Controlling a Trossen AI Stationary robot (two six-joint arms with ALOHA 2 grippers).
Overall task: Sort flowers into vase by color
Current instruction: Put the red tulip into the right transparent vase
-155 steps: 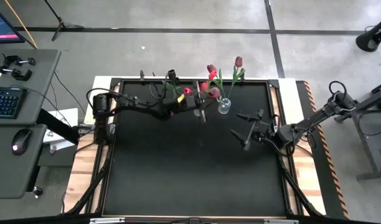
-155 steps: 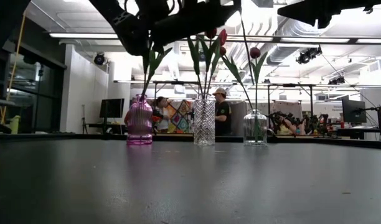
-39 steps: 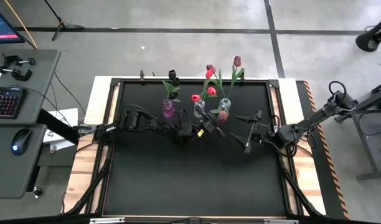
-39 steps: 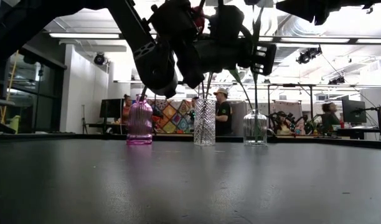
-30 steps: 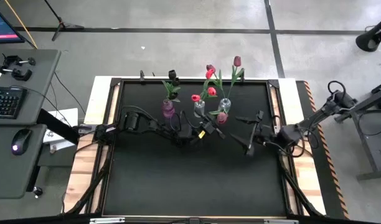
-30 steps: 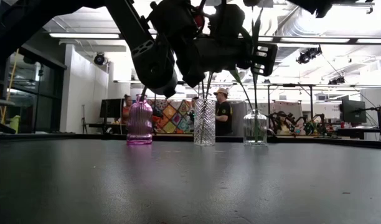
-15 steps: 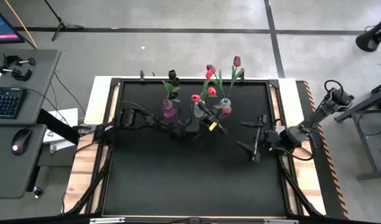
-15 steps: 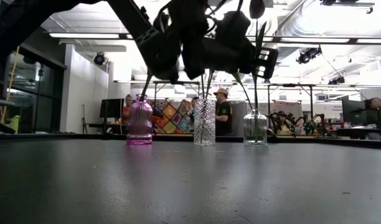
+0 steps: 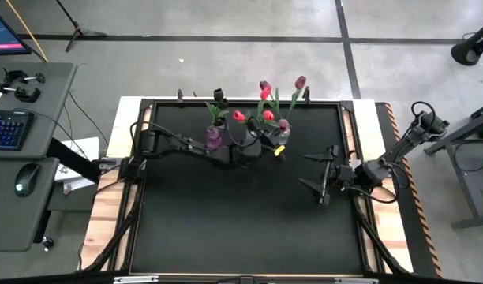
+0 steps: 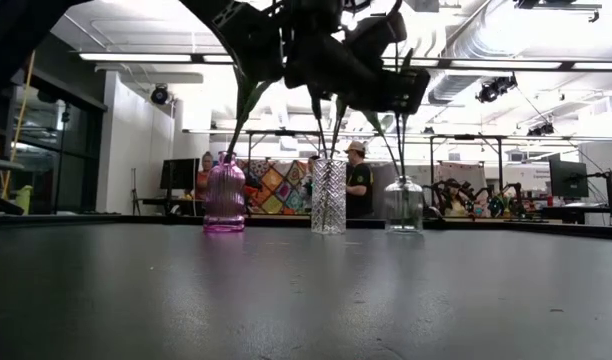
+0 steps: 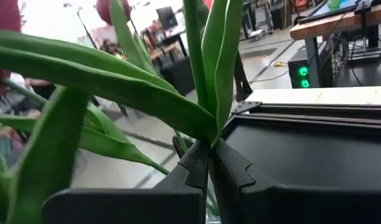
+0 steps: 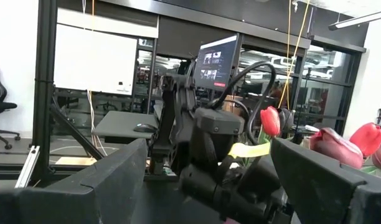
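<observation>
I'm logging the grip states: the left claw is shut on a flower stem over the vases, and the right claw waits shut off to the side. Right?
Not quite. The right claw is open, not shut: the high view shows its fingers spread, and the right wrist view shows them wide apart. The rest holds: the left claw is shut on a green flower stem over the vases.

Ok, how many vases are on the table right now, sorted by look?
pink vase: 1
tall cut-glass vase: 1
round clear vase: 1
Total: 3
</observation>
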